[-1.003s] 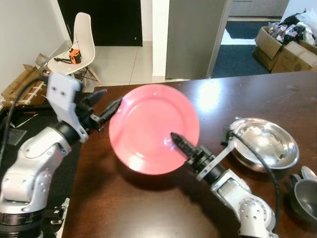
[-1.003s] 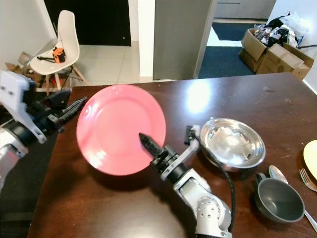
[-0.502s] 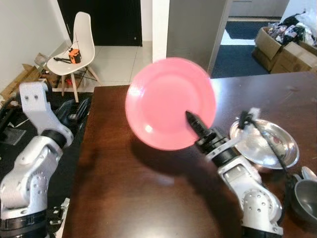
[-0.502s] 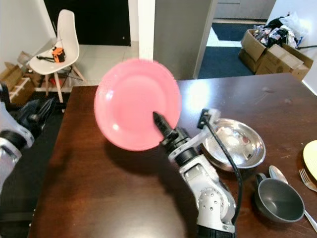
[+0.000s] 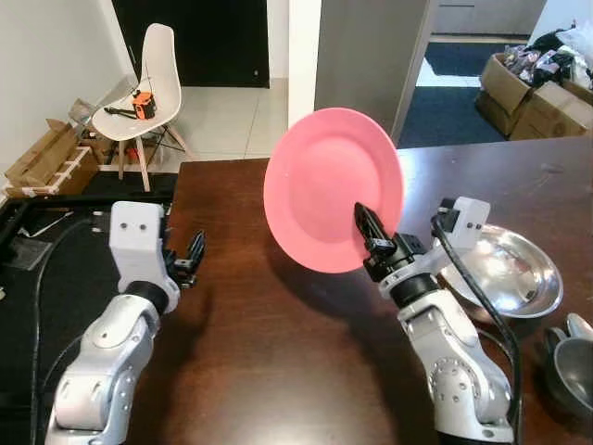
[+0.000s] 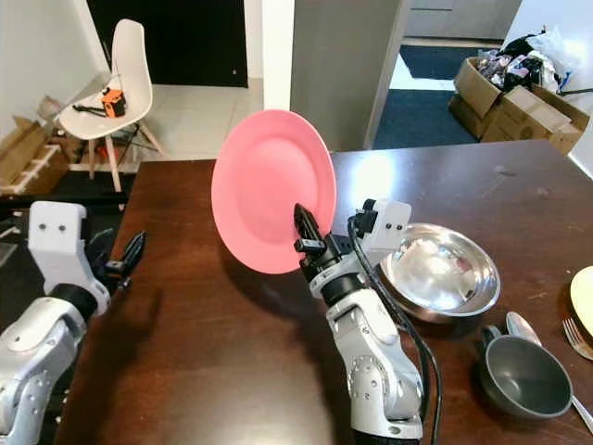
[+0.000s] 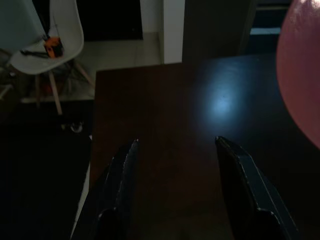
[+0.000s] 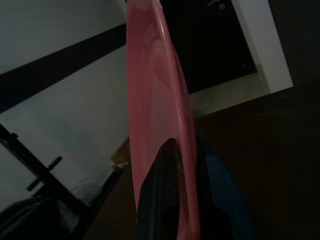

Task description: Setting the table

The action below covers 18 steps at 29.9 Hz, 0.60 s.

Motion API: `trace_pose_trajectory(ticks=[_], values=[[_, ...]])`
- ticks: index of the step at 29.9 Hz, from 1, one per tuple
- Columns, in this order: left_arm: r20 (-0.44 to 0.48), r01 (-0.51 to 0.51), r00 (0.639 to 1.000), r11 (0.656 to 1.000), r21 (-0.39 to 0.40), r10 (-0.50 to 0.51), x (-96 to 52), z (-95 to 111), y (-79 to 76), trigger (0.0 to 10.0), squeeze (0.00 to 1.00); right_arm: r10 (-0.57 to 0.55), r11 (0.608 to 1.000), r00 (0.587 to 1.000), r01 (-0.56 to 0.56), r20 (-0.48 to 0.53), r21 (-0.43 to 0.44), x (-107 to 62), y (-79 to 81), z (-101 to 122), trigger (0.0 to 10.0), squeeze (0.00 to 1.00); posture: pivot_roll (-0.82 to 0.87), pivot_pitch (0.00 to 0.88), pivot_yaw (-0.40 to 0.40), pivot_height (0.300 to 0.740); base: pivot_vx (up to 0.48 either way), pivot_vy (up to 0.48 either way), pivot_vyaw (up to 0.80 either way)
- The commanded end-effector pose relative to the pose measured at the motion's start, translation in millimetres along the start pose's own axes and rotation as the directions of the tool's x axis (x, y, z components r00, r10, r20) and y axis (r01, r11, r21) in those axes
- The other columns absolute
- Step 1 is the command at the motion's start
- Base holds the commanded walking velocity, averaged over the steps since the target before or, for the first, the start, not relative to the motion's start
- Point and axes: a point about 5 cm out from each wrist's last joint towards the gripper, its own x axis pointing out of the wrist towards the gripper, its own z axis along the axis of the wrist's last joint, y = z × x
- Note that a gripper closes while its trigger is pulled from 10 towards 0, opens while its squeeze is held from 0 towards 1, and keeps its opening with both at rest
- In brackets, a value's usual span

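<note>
Since the earlier frames, the pink plate (image 5: 332, 188) is standing far more upright and is being carried by one arm alone, while the left gripper (image 5: 192, 252) is now drawn back to the table's near-left edge.

Dark wooden table (image 5: 278, 371): serving as the surface being set; its near-left area is lying bare beneath the raised plate, probably the intended place setting (a judgement, not something observed).

Pink plate: hanging in the air over the table's left-centre, tilted nearly on edge with its hollow face turned toward the camera. It is being held by its lower rim, which likely explains the steep tilt, since a single two-finger pinch at the rim cannot keep it level.

Steel bowl (image 5: 505, 273): resting on the table just beside the right arm's wrist, apart from the plate.

Grey cup (image 6: 523, 375): sitting near the table's front right corner, with a spoon (image 6: 521, 326) touching or just beside it (contact cannot be resolved).

Right gripper (image 5: 372, 229): clamping the plate's rim, one finger on each face, as the right wrist view is showing edge-on (image 8: 172, 165).

Left gripper: holding nothing, its fingers (image 7: 125, 175) spread wide over the table edge, well apart from the plate.
</note>
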Motion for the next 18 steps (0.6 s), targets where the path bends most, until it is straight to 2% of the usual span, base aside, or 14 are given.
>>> trace_pose_trajectory(ticks=[1, 6, 18], values=[[-0.007, -0.015, 1.000, 1.000, 0.018, 0.015, -1.7, -3.6, 2.0, 10.0, 0.00, 0.003, 1.000, 1.000, -0.003, 0.009, -0.004, 2.0, 1.8, 0.1, 10.0, 0.00, 0.03, 0.000, 0.088, 0.740, 0.000, 0.000, 0.00], [0.003, -0.014, 1.000, 1.000, 0.027, 0.014, -1.7, -3.1, 0.8, 10.0, 0.00, -0.007, 1.000, 1.000, 0.007, 0.007, -0.010, 2.3, 0.6, -2.6, 10.0, 0.00, 0.02, 0.000, 0.089, 0.740, 0.000, 0.000, 0.00], [0.013, -0.019, 1.000, 0.999, 0.039, 0.018, -2.2, -2.8, -1.1, 10.0, 0.00, -0.016, 1.000, 1.000, 0.016, 0.001, -0.023, 1.2, -1.3, -6.6, 10.0, 0.00, 0.03, 0.000, 0.092, 0.740, -0.271, 0.000, 0.00]])
